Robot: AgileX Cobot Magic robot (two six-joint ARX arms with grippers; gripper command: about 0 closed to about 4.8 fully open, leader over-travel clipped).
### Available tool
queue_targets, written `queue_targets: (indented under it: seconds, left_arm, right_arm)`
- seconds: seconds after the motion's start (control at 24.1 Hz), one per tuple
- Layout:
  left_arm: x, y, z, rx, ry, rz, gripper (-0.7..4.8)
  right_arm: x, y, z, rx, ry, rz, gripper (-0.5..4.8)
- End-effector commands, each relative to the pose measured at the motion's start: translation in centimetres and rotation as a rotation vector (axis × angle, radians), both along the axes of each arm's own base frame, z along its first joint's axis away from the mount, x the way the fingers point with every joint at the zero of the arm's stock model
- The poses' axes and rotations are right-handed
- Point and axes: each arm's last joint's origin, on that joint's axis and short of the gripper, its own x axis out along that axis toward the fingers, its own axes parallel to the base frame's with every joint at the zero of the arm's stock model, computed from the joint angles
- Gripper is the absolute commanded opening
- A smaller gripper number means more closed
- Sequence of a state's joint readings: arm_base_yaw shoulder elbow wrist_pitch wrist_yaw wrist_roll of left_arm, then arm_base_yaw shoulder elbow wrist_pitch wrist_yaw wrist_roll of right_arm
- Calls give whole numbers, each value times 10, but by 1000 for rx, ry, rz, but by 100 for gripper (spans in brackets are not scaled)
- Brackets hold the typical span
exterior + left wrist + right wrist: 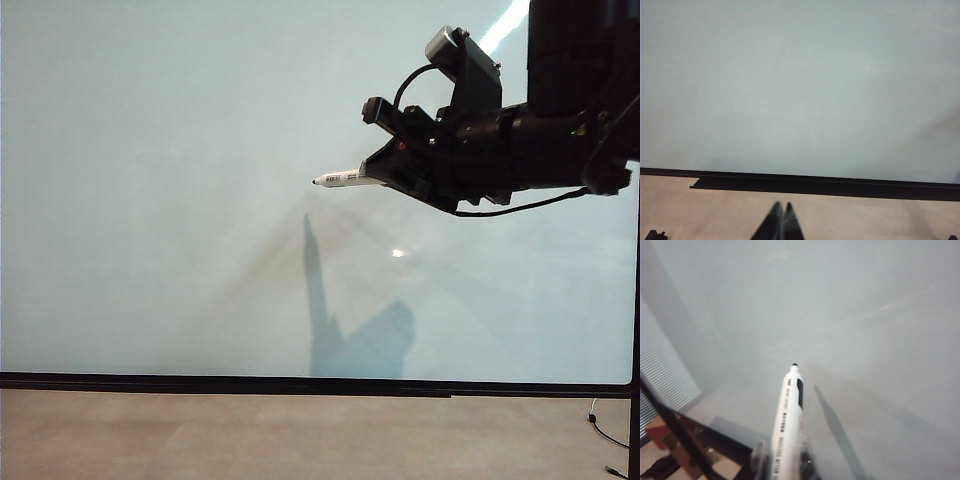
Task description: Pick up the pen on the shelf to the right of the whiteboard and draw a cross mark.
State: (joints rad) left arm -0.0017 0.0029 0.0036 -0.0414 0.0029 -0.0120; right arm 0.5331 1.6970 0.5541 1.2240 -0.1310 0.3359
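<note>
White pen (pixel 345 179) — clamped in right end effector (pixel 385 172); left end effector (pixel 782 212) together.

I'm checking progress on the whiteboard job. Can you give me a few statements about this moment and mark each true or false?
1. The right gripper is shut on the pen. True.
2. A cross mark is already drawn on the whiteboard. False: no mark shows; the board is bare apart from shadow and glare.
3. The left gripper is shut, low before the board. True.
4. The pen's tip points to the right in the exterior view. False: it points left.
</note>
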Motion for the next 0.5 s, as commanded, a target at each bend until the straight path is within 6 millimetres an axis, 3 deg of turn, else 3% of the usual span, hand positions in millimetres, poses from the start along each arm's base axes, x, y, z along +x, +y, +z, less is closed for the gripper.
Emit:
queue_targets:
  seconds: [0.04, 0.5]
  left_arm:
    - [0, 0, 2, 4, -15, -1, -4]
    - [0, 0, 2, 4, -15, -1, -4]
  right_arm:
    - [1, 2, 5, 25, -33, 4, -5]
    - [6, 3, 8, 30, -45, -50, -6]
